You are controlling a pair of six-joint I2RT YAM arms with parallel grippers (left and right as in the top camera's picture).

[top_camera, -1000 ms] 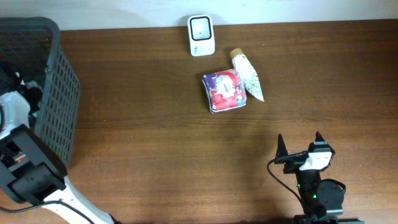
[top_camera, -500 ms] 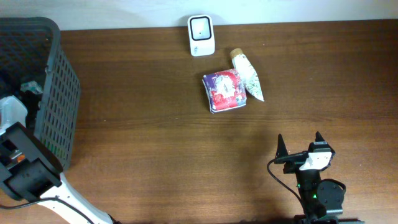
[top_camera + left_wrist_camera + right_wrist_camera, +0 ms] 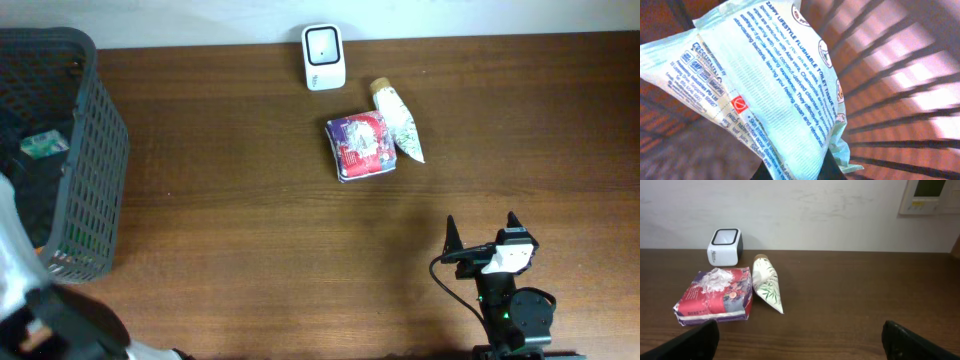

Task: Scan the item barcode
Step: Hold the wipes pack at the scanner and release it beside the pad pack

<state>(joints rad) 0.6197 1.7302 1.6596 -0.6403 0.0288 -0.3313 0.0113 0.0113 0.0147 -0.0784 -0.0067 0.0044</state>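
At the surface's left edge, our left gripper (image 3: 797, 172) grasps the wipes pack (image 3: 765, 85). Next we must lift it toward the scanner (image 3: 323, 57).

Left arm (image 3: 30, 300) is just a blur in the lower left corner, and the left gripper (image 3: 797, 172) is pinched tight on a wipes pack (image 3: 765, 75). Right gripper (image 3: 481, 225) sits lower right, fingers spread wide, empty.

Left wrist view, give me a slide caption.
Left gripper pinches a wipes pack by its lower edge, basket bars behind.
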